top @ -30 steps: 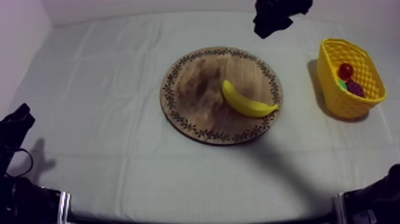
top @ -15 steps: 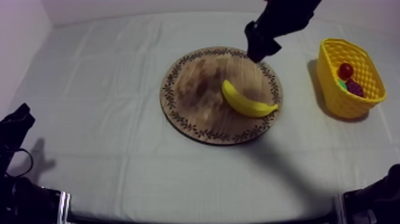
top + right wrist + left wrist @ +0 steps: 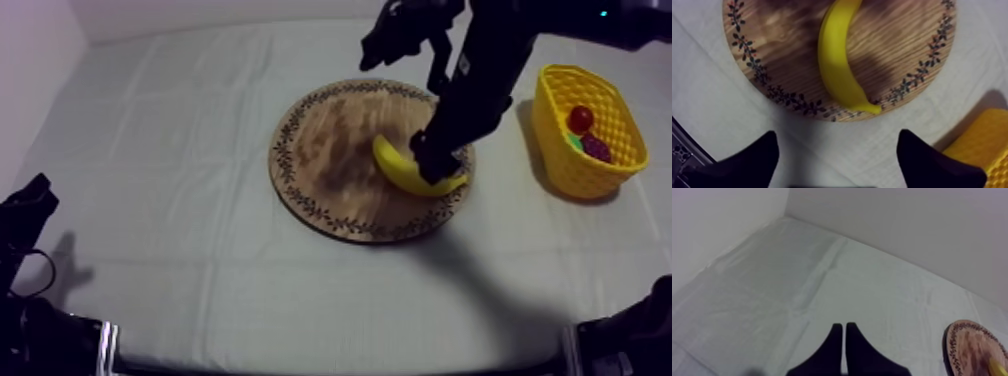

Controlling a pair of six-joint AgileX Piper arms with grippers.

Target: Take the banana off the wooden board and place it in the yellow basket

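The yellow banana lies on the right half of the round wooden board. My right gripper hangs just over the banana's right end, its arm coming in from the upper right. In the right wrist view that gripper is open, fingers wide apart, with the banana on the board ahead of them. The yellow basket stands at the right of the table. My left gripper rests low at the left; its fingers lie together as a wedge, shut on nothing.
Inside the basket lie a small red fruit and dark grapes. The basket's corner shows beside my right finger. The board's rim appears far off in the left wrist view. Grey-white cloth surrounds the board.
My right arm has come forward from the table's far edge and down over the board, ending above the banana. The banana, board, basket and left arm have not moved.
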